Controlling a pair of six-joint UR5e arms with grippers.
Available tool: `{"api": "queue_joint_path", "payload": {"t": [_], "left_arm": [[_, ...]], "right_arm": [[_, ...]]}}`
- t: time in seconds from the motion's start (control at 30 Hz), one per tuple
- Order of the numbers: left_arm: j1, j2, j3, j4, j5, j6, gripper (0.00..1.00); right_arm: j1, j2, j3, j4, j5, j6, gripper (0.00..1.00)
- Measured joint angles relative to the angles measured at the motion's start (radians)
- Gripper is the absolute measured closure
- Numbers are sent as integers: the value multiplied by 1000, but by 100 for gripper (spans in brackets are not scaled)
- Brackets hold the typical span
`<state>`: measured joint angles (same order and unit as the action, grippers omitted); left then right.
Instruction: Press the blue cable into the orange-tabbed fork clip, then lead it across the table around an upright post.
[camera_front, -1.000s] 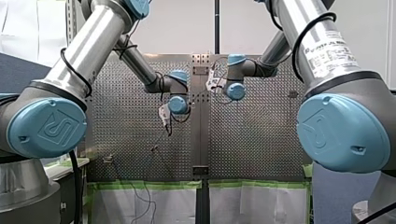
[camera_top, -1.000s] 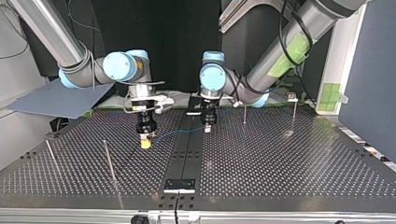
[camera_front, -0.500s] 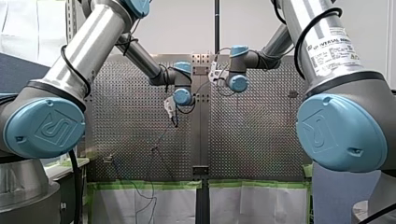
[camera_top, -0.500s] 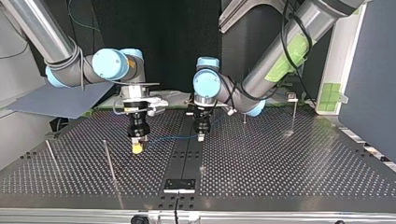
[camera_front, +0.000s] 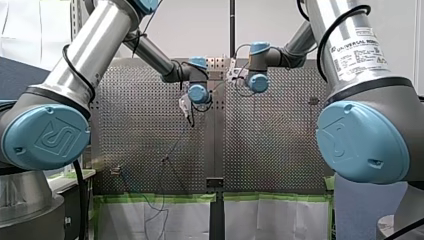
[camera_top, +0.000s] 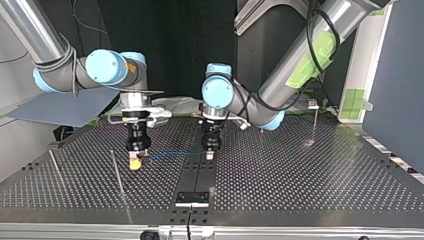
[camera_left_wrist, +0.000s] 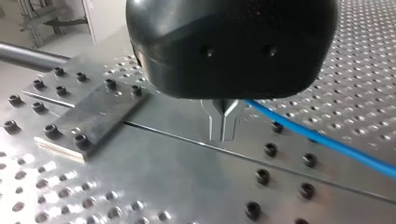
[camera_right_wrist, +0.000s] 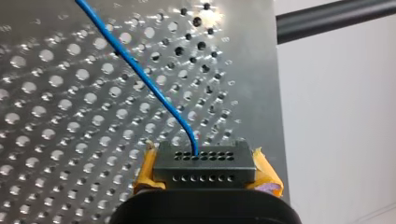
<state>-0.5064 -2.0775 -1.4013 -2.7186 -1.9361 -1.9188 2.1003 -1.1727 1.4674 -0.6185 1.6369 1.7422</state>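
Metal fingers (camera_left_wrist: 215, 126) of my left pincer (camera_left_wrist: 223, 135) are pressed flat together, clenched on the blue cable (camera_left_wrist: 322, 142), which leaves them sideways and runs off low over the surface (camera_left_wrist: 154, 186); cannot tell if it touches. Under the tips: a thin seam, rows of black screw heads, and a dark bolted plate (camera_left_wrist: 95, 112) off to one side. My right pincer (camera_right_wrist: 205, 156) is clamped on the same cable: yellow pads (camera_right_wrist: 144, 175) on either side of a dark drilled block (camera_right_wrist: 205, 170), cable exits the middle of it and goes out ahead over the perforated surface, bending slightly. Top view: left pincer points down over the dark centre strip (camera_top: 200, 175), tip just above it; right pincer points down at that view's left, yellow tip near the surface. Cable spans between the 2 pincers, roughly level, in the air. Nearest upright post (camera_top: 116, 172) stands just beside the right pincer, on the side away from the left pincer and a bit closer to the camera; cable is apart from it, not around it. Further out toward that view's left edge stands a second post (camera_top: 54, 167), and a third post (camera_top: 315, 122) is well apart at its right. Cannot pick out the fork clip in any view: too small. Front view: left arm (camera_front: 100, 45) and right arm (camera_front: 350, 45) both reach in to the middle of the surface, wrists close together, high in that view.
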Motion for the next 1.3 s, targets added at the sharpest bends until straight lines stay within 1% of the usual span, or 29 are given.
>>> {"api": "queue_joint_path", "payload": {"t": [0.2, 0.4, 0.6, 0.8, 0.97, 1.13, 1.3], "left_arm": [[-16, 1, 54, -34, -4, -1, 100], [-23, 2, 85, -41, -6, -3, 100], [-24, 1, 104, -44, -13, -3, 100], [-23, 1, 126, -46, -23, -2, 100], [-21, 0, 129, -45, -22, -2, 100], [-20, -1, 133, -44, -14, -2, 100], [-22, -3, 160, -46, -8, -8, 100]], "right_arm": [[-13, -27, -2, 0, 1, 6, 100], [-26, -55, -5, 5, -1, 12, 100], [-40, -67, -9, 43, 0, 18, 100], [-61, -85, -31, 105, 0, 29, 100], [-81, -90, -45, 155, -1, 43, 100], [-99, -92, -47, 172, -2, 54, 100], [-118, -91, -48, 176, -3, 62, 100]]}}
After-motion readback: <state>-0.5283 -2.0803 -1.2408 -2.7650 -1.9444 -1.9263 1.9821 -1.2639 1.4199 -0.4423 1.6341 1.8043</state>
